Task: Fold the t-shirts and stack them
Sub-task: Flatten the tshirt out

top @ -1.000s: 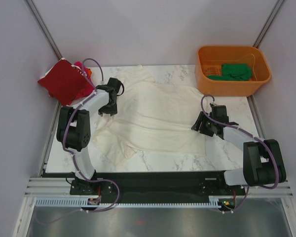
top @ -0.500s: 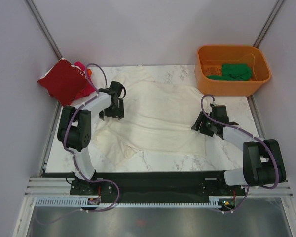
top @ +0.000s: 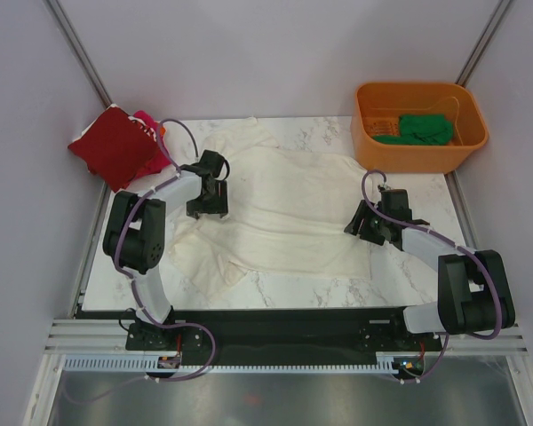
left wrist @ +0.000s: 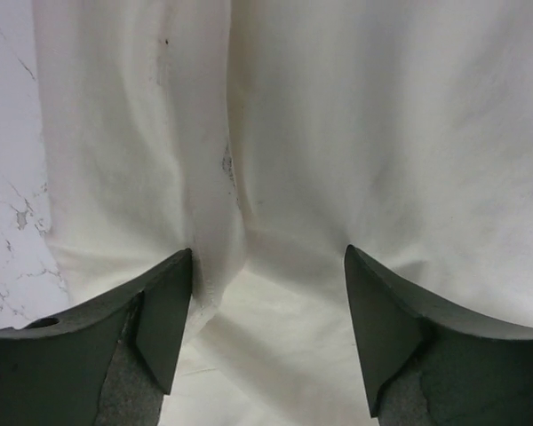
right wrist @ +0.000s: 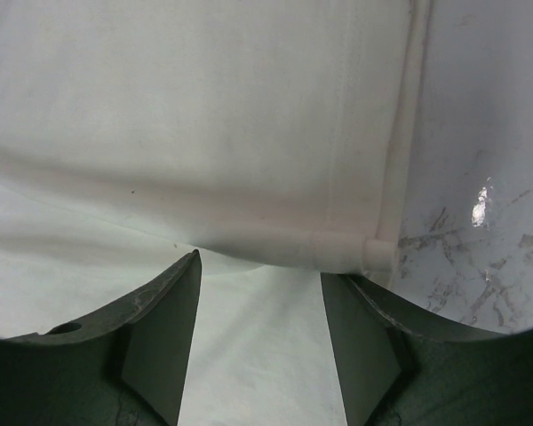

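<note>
Your cream-white t-shirt [top: 284, 209] sprawls mid-frame — left gripper [left wrist: 268, 255] over its left edge, right gripper [right wrist: 259, 264] over its right hem — both spread wide, empty.

From above and behind, the top camera takes in the whole table [top: 324, 133]. Wrist cameras peer closely past their fingers [left wrist: 164, 328] at the cream-white t-shirt [top: 284, 209] every view shares.

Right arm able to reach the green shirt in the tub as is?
Probably yes. The green t-shirt lies in the open-topped orange tub, just beyond the right gripper, with nothing between; it must clear the tub's wall.
</note>
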Tool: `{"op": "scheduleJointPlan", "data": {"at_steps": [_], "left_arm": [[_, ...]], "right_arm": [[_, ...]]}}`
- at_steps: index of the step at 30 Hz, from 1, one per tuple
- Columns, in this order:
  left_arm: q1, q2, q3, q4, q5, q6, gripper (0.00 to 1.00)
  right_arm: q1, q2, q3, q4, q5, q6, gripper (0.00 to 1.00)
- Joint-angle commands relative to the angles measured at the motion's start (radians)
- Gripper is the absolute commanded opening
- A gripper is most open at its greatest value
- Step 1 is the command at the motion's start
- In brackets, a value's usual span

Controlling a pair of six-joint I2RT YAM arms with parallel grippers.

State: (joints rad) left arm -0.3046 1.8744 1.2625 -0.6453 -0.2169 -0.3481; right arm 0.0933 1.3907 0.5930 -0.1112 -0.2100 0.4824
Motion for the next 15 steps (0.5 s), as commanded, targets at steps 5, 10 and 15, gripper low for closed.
{"op": "scheduleJointPlan", "data": {"at_steps": [5,10,15], "left_arm": [[0.01,-0.04,0.0,0.027,-0.105,-0.002,0.68],[0.038,-0.037,0.017,0.013,-0.124,0.008,0.65],[0.067,-0.034,0.034,-0.001,-0.141,0.018,0.57]], "right_arm": [[-0.007,0.025,-0.035,-0.018,0.008,-0.018,0.65],[-0.007,0.027,-0.041,-0.016,0.006,-0.018,0.65],[-0.007,0.028,-0.044,-0.012,0.004,-0.019,0.65]]}}
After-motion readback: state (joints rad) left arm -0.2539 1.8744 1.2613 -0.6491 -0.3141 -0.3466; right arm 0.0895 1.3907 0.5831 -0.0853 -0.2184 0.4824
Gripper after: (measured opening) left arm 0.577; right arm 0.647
